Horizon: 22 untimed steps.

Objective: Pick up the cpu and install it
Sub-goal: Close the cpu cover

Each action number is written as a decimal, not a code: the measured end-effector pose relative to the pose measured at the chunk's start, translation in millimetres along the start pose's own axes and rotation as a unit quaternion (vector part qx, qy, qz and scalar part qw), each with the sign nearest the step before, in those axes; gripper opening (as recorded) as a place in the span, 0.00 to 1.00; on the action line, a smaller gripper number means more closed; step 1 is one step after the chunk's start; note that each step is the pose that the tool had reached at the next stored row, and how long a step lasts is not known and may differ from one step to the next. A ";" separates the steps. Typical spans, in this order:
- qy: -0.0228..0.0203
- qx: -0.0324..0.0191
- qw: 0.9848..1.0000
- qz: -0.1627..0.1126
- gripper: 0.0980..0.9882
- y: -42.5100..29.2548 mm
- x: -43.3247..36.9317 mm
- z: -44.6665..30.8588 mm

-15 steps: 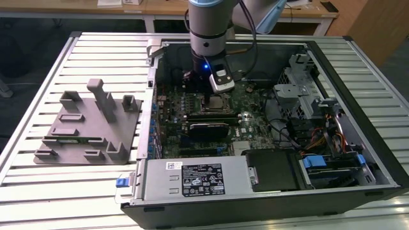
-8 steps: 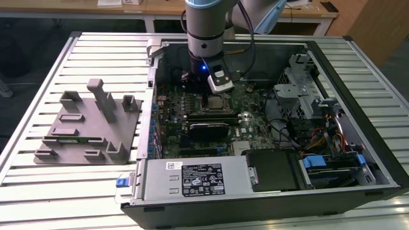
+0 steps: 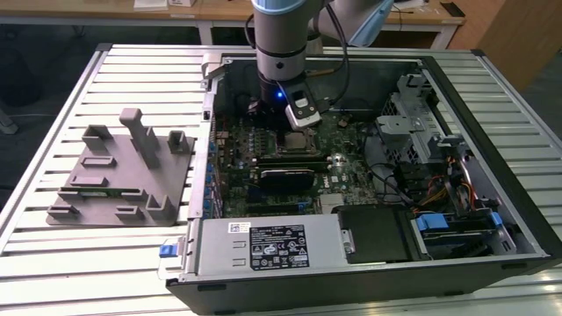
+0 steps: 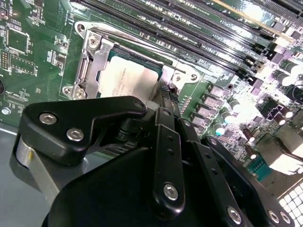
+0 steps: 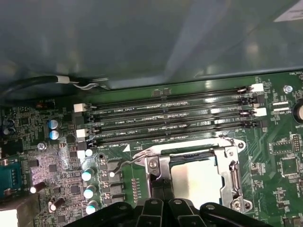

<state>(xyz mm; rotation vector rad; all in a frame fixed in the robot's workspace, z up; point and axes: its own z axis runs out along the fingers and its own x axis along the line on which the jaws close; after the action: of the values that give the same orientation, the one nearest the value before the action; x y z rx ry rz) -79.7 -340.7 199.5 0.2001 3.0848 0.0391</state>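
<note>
Sitting on slatted table (image 3: 131,72), open computer case (image 3: 351,289) spans centre to right of exterior view. Grey fixture block (image 3: 114,178) at left. Arm (image 3: 281,39) at upper centre. Gripper (image 5: 161,182) closed, empty, at edge of cpu (image 5: 194,177). cpu flat in socket frame (image 5: 233,170).

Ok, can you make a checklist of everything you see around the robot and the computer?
Surface: slatted metal table, holding an open computer case.
Job's things: the cpu lies inside the motherboard socket, silver top up.
Clutter: grey fixture block on the table, at the exterior view's left of the case.
Grippers: end effector low over the socket, at the cpu's edge; contact unclear.
Cables: coloured wire bundle inside the case; black cable near the memory slots.
Surroundings: wooden desks behind the table.
</note>
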 end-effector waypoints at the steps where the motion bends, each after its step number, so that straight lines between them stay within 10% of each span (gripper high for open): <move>1: 0.000 0.000 1.000 -0.002 0.01 -0.1 0.1 0.4; 22: 0.000 0.000 1.000 -0.003 0.01 0.2 -0.3 -9.1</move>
<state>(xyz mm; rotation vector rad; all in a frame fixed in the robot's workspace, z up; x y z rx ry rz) -79.9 -340.8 208.6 0.1900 3.0855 0.0393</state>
